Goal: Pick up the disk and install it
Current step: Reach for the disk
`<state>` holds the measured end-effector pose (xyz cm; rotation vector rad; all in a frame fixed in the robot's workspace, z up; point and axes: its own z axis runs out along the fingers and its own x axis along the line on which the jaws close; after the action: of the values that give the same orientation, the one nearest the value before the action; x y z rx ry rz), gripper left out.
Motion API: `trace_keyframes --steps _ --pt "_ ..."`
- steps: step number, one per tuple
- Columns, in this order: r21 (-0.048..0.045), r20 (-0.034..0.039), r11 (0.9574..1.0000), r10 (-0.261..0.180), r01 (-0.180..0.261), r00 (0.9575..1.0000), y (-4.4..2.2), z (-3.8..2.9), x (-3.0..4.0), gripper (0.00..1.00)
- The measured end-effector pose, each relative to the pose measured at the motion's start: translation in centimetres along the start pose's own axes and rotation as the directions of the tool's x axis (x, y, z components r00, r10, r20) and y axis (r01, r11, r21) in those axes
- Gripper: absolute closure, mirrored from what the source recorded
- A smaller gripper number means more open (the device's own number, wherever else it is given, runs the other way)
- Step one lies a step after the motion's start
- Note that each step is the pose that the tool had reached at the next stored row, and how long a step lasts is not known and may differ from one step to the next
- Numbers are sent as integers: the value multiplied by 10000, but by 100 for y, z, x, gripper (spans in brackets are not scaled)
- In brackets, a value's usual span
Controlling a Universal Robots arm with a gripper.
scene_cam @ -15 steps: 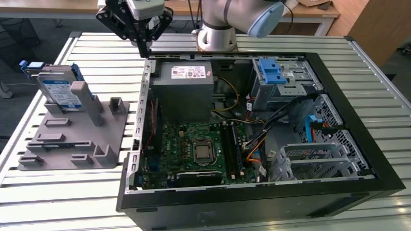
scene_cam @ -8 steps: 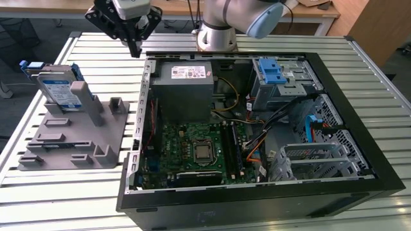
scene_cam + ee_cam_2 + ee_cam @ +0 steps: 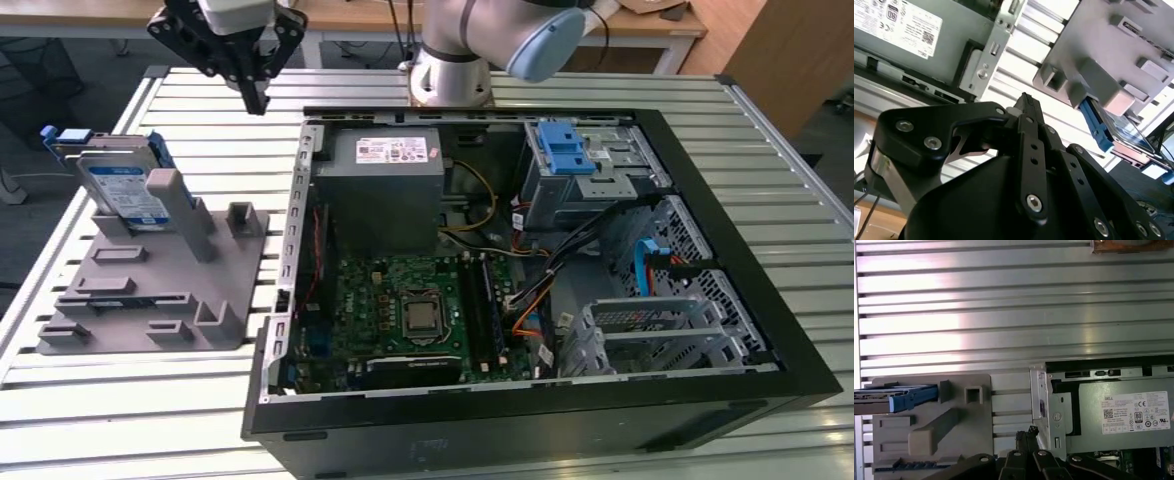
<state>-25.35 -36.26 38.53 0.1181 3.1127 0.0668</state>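
Our gripper (image 3: 1026, 100), closed tight on nothing, hangs above and just off the end of the grey stand (image 3: 147, 290) where the disk (image 3: 123, 188) stands upright, so we judge descending unopened could knock it askew instead of grasping it.
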Motion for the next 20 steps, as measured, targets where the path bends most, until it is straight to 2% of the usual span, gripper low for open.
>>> trace_keyframes --steps 12,20 --pt "0 -1 10000 -1 1 10000 28 47 493 89" --pt "6 -70 10000 3 -3 10000 121 91 707 89"
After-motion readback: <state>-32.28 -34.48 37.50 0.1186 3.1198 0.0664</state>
